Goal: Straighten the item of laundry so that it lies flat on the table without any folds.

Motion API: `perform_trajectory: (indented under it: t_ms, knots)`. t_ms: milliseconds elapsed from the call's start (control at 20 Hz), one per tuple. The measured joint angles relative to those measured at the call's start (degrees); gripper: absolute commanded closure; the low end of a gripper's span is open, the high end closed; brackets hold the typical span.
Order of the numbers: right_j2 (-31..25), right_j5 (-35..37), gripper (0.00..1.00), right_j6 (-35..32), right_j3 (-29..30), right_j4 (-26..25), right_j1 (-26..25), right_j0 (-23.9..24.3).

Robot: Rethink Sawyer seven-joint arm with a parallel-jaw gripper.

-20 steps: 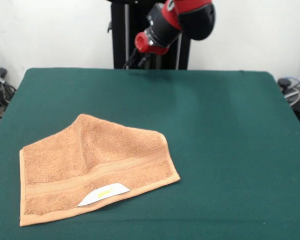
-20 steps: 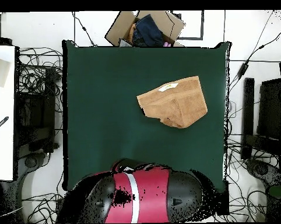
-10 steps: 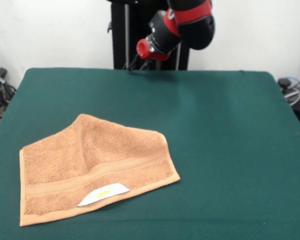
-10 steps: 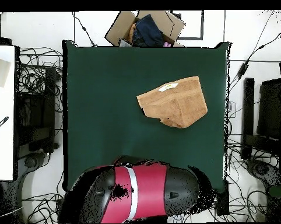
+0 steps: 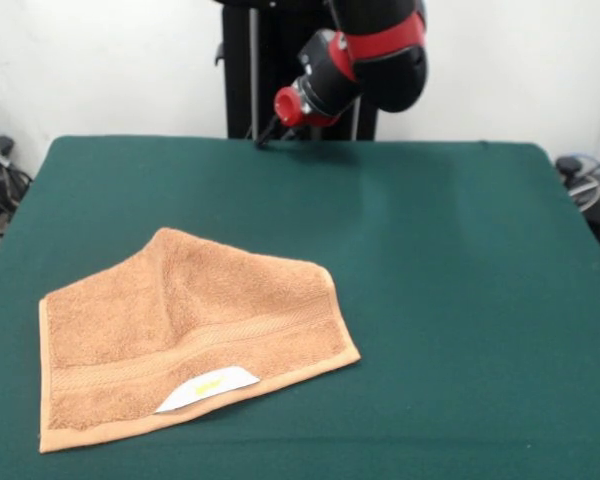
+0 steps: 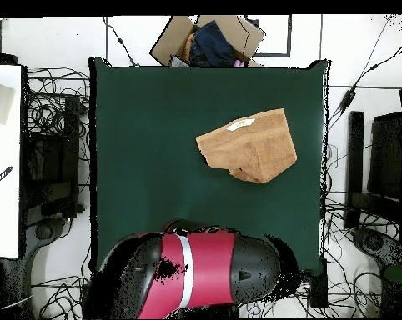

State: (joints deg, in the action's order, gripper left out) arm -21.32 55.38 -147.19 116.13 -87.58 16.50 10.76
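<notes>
Nothing of the straightening looks done yet. The towel (image 5: 185, 335) lies on the table (image 5: 450, 260) with one corner doubled over: its far side runs up to a blunt peak instead of a straight edge, and a ridge slants down from that peak toward the woven band. Only the near edge, where the white label (image 5: 208, 388) shows, lies square and flat. The overhead view agrees — the towel (image 6: 248, 143) has one side coming to a point where a layer sits on top of another.

The gripper (image 5: 270, 130) hangs at the table's far edge under the red and black arm (image 5: 365, 50), well apart from the towel and not touching it. Its fingers are too small and dark against the pedestal to read, so I cannot tell whether they are spread or closed. From them, the towel lies well toward the camera and a little to the picture's left, the folded peak being its nearest part.

What is left, as I judge it, is the whole job — reach the folded corner, grip its top layer, draw it outward until the cloth lies single, then smooth any ridge.
</notes>
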Motion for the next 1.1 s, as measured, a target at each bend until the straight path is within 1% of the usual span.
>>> perform_trajectory:
  t_ms: [300,850,1100]
  knots:
    - [0.88,0.29,0.00,2.12,-1.22,1.55,-0.51,-0.81]
    - [0.98,0.45,0.00,2.47,-2.14,3.98,-0.40,-0.38]
    - [0.98,0.45,0.00,6.10,-2.60,5.45,-0.22,0.21]
